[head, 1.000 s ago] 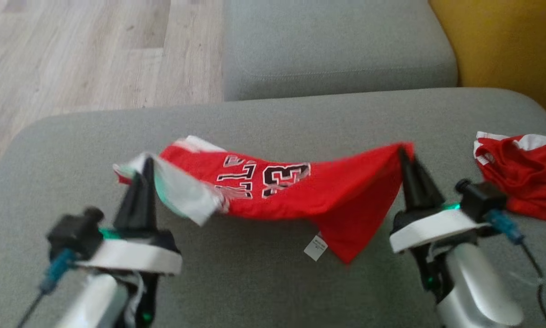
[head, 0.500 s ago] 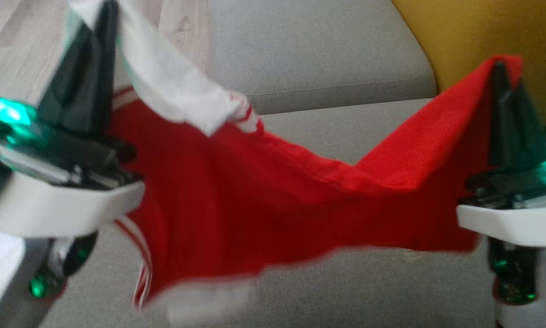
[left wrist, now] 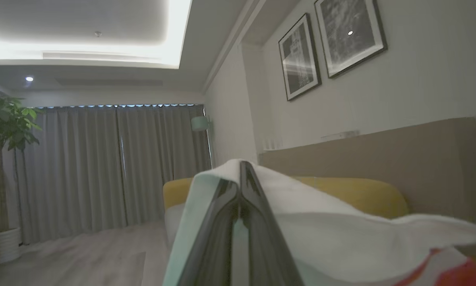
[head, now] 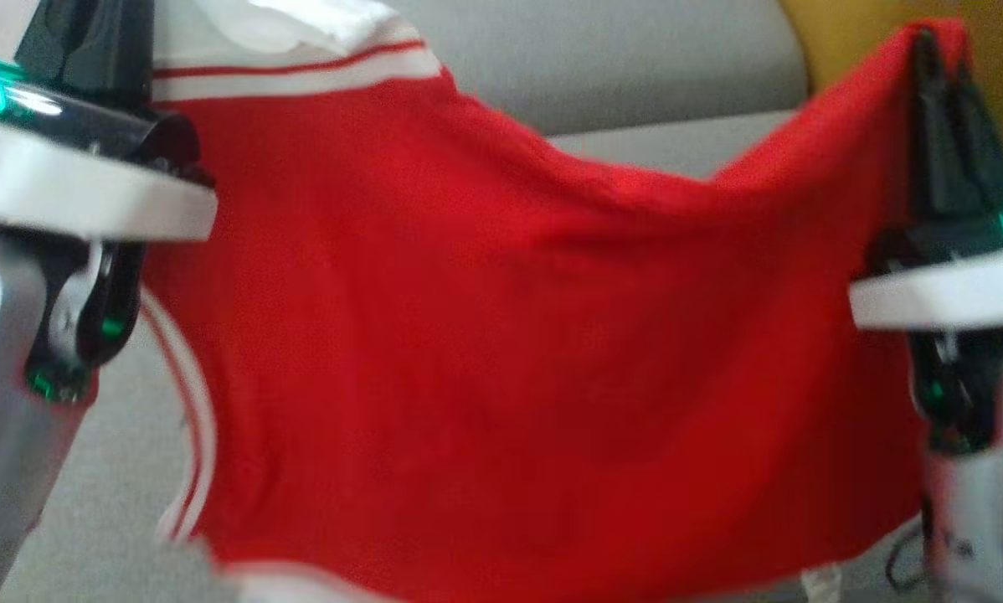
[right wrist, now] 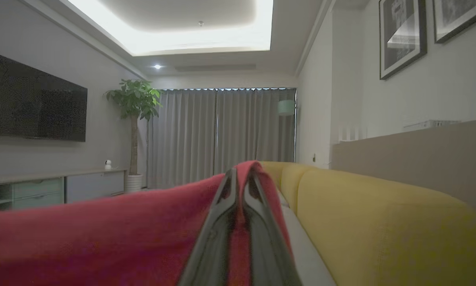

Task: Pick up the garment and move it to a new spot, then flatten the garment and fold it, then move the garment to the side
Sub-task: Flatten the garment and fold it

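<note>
Red knit with white striped trim, the sports jersey (head: pixel 501 335) hangs spread in the air above the grey sofa cushion (head: pixel 652 84), its top edge sagging between the two arms. The left gripper (left wrist: pixel 241 169) is clenched on the white-trimmed corner, with cloth draped over its fingers. The right gripper (right wrist: pixel 242 174) is pinched tight on a plain red corner, up by the yellow backrest (right wrist: pixel 381 222) behind the cushion. As I judge it, the pick-up is done; setting the jersey down on a new spot of the cushion, flattening, folding and moving it aside are not yet done. No lettering or brand is readable, and a small white tag (head: pixel 820 582) at the bottom hem is too blurred.
</note>
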Robot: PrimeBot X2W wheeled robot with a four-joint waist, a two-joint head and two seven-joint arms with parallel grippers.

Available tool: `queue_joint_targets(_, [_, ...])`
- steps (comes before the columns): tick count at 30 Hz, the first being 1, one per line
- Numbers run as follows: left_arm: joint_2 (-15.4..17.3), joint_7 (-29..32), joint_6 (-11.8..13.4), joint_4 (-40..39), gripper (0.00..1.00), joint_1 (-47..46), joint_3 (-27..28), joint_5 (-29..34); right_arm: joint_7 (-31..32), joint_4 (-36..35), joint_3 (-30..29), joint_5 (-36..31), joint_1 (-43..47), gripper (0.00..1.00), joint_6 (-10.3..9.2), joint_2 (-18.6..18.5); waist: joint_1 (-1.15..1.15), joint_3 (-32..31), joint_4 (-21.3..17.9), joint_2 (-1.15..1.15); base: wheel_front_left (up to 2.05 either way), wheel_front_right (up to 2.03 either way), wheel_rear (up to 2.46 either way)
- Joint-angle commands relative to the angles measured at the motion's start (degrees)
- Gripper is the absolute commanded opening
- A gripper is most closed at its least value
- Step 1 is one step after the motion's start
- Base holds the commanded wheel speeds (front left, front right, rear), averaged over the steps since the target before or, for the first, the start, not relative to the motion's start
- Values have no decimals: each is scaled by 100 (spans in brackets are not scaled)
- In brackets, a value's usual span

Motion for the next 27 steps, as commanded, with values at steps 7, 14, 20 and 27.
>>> queue_joint_targets(7, [-217,-283,-478,1715,0,-1918,32,326,-358,1828,409,0,-2428,0,37,-164,-1,1270,54,0,0,0,0])
queue_joint_targets(14, [-998,-1198,-632,3703,0,-3700,-134,840,-1059,4272,67,-467,-4556,0,37,-53,-1,1915,224,0,0,0,0])
queue_joint_targets(20, [-1724,-1940,-810,5115,0,-4062,-296,828,-1659,5923,-500,-1158,-5336,0,37,59,-1,2288,556,0,0,0,0])
queue_joint_targets(27, [-2087,-2287,-1239,5899,0,-3500,-471,738,-2139,7197,-741,-1529,-5184,0,37,157,-1,2690,726,0,0,0,0])
